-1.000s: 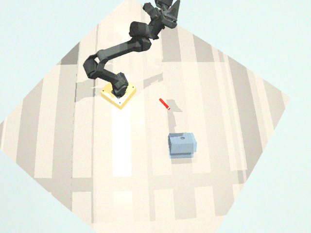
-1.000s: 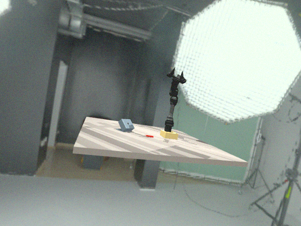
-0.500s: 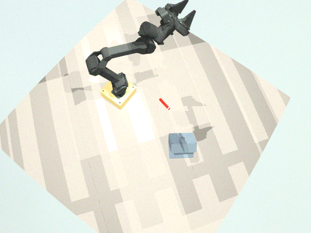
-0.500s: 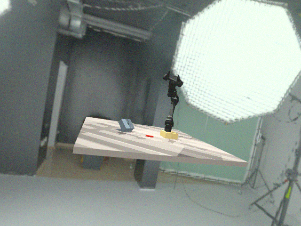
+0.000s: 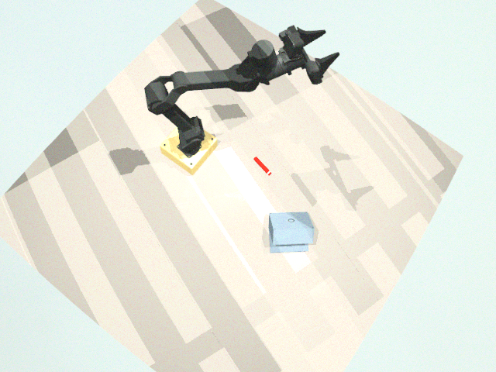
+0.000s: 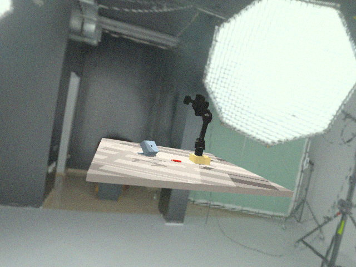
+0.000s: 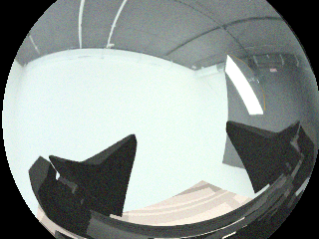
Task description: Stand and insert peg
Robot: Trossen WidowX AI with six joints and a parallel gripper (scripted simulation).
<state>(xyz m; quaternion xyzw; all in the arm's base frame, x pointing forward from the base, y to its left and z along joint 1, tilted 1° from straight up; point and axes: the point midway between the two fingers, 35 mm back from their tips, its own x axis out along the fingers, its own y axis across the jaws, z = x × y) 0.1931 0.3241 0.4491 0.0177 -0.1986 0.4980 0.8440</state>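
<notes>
A red peg (image 5: 261, 164) (image 6: 176, 161) lies flat on the table. Its white band (image 5: 269, 173) is near the end that points toward the blue panel block in the top view. The blue block with the sloped panel (image 5: 291, 235) (image 6: 149, 148) stands on the table. One round hole (image 5: 291, 220) (image 6: 151, 146) shows in its face. My gripper (image 5: 332, 43) (image 7: 183, 131) is wide open and empty, high above the table and well away from the peg. In the exterior view its fingers are hard to make out. The peg and the panel are out of the wrist view.
The arm stands on a yellow base (image 5: 192, 166) (image 6: 199, 158), with the peg between base and blue block. The striped table (image 5: 132, 280) (image 6: 189, 185) ends in open edges. A table corner (image 7: 201, 191) shows low in the wrist view.
</notes>
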